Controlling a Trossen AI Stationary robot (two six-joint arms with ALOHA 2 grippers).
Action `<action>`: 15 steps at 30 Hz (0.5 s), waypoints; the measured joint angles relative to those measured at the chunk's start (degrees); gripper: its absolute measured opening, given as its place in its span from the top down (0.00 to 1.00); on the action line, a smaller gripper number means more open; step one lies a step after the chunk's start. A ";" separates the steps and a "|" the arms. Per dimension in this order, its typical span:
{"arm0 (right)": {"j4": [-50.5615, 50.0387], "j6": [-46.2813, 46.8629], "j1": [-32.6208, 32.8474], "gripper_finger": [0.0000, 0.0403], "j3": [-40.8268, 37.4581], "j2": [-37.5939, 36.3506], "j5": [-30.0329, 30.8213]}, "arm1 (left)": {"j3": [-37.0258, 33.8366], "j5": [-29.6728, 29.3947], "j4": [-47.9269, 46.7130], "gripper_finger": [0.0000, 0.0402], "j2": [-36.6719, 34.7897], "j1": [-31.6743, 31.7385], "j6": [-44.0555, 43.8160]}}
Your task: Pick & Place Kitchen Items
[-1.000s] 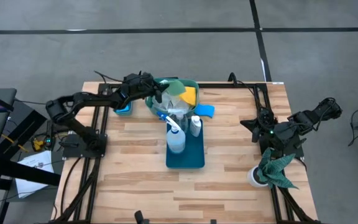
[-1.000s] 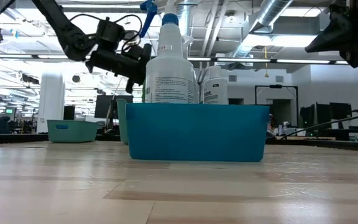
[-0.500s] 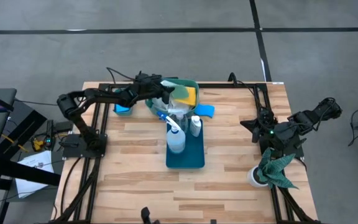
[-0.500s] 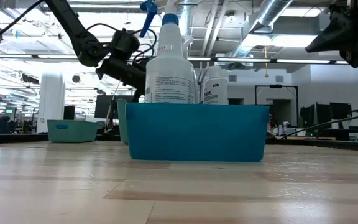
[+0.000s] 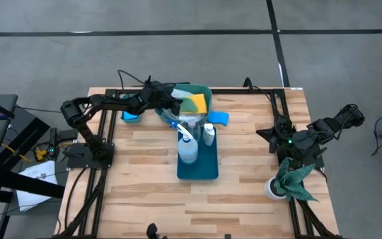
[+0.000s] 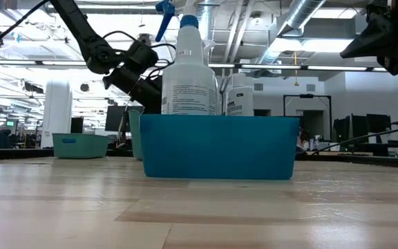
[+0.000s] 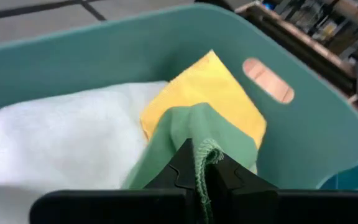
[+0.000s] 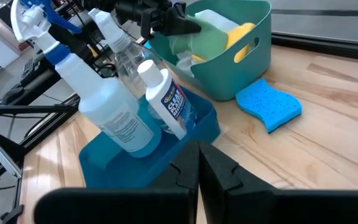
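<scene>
The left tool (image 5: 176, 98) reaches over the near rim of the teal basket (image 5: 207, 89) at the far side of the tabletop (image 5: 144, 179). Its fingers are pressed together on a fold of the light-green cloth (image 7: 185, 134), pinching its hemmed edge. In the left wrist view the green cloth drapes over a yellow cloth (image 7: 210, 87), with a white cloth (image 7: 61, 143) lying beside them, all inside the basket. From the low view the tool itself is partly hidden behind the spray bottle, so whether the cloth is lifted clear of the pile is hard to tell.

Just in front of the basket stands a blue tray (image 5: 204, 169) holding a clear spray bottle (image 5: 187, 147) with a blue trigger, and a small white bottle (image 5: 208, 134) with a blue label; a second clear bottle (image 8: 126, 53) stands between them and the basket. A wavy blue sponge (image 5: 219, 117) lies on the wood just beside the basket, and another blue sponge (image 5: 132, 115) lies near the left arm, on the basket's other side.

The right tool (image 5: 272, 133) waits well apart at the right edge of the tabletop, its fingers pressed together and holding nothing. Near it, a dark green plant (image 5: 294, 179) with pointed leaves sits in a small white pot (image 5: 271, 190).
</scene>
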 joint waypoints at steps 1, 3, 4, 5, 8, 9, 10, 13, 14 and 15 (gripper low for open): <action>0.00 -0.02 0.00 1.00 0.00 0.00 -0.02 | 0.00 -0.04 -0.41 1.00 0.00 0.00 0.35; 0.00 -0.04 0.00 1.00 0.00 0.00 -0.04 | -0.04 -0.06 0.13 1.00 0.00 -0.02 0.33; 0.00 -0.05 0.00 1.00 0.00 0.00 -0.04 | -0.04 -0.10 0.95 1.00 0.00 -0.02 0.32; 0.00 -0.04 0.00 1.00 0.00 0.00 -0.04 | -0.04 -0.13 1.98 0.99 0.00 -0.02 0.32; 0.00 -0.04 0.00 1.00 0.00 0.00 -0.08 | -0.04 -0.14 4.13 0.98 0.00 -0.09 -0.63; 0.00 -0.04 0.00 1.00 0.00 0.00 -0.09 | -0.04 -0.13 4.61 0.97 0.00 -0.09 -0.99; 0.00 -0.04 0.00 1.00 0.00 0.00 -0.08 | -0.04 -0.13 5.06 0.96 0.00 -0.09 -1.11; 0.00 -0.04 0.00 1.00 0.00 0.00 -0.09 | -0.04 -0.13 6.10 0.93 0.00 -0.09 -1.43; 0.01 -0.04 0.00 1.00 0.00 0.00 -0.09 | -0.04 -0.13 6.36 0.92 0.00 -0.09 -1.73; 0.00 -0.04 0.00 1.00 0.00 0.00 -0.09 | -0.04 -0.13 6.56 0.90 0.00 -0.09 -2.09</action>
